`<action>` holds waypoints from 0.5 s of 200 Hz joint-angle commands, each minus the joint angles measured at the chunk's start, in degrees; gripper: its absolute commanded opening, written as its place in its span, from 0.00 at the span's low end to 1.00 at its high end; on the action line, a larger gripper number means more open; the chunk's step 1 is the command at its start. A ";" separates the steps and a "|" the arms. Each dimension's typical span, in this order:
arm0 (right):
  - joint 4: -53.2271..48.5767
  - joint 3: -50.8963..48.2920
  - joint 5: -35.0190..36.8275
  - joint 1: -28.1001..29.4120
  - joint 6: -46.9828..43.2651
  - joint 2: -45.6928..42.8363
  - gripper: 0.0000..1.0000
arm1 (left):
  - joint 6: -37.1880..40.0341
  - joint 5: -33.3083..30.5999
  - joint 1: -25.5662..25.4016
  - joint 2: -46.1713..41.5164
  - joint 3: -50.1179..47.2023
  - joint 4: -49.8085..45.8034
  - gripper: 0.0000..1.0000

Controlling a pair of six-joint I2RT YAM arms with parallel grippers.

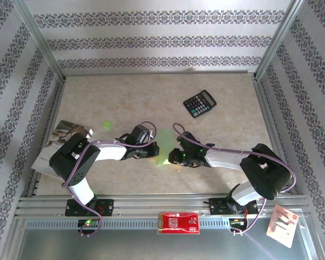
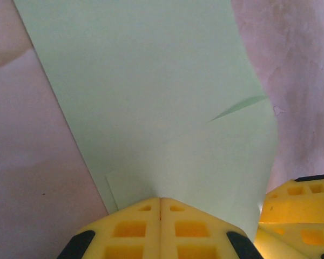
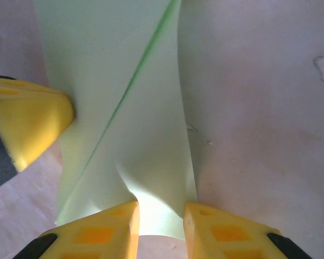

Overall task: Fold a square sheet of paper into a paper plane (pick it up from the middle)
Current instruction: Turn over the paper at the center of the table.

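- 1 red-and-white packet [image 1: 178, 222] lies on the near rail [image 1: 124, 212], well apart from the work.
- 2 arms meet mid-table over the square sheet of paper [image 1: 163, 160]. The left gripper [image 2: 161, 200] is pressed together, pinching the sheet's edge. The right gripper [image 3: 161, 208] stands partly spread, with paper lying in its gap.
- 1 slanting fold line shows, so I judge the folding barely begun: nose, wings and centre crease are left.
- Farther back, the calculator [image 1: 200, 103] sits untouched.

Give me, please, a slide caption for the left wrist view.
Left tool pinching one end of the creased light green paper, seen against the pale table.
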 commanded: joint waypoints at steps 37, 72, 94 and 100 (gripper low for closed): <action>7.81 -1.60 -4.44 -1.93 0.28 1.73 0.32 | 1.59 -2.63 0.95 2.64 -1.80 -6.54 0.00; 11.08 -2.26 -6.61 -3.08 -0.76 1.36 0.36 | 1.48 -2.55 1.00 2.45 -1.71 -6.77 0.00; 13.25 -3.10 -7.31 -3.68 -1.04 1.11 0.40 | 1.64 -2.55 1.03 2.31 -1.64 -7.09 0.00; 13.70 -3.13 -7.50 -3.84 -1.20 1.15 0.41 | 1.70 -2.69 0.96 2.24 -1.69 -7.09 0.00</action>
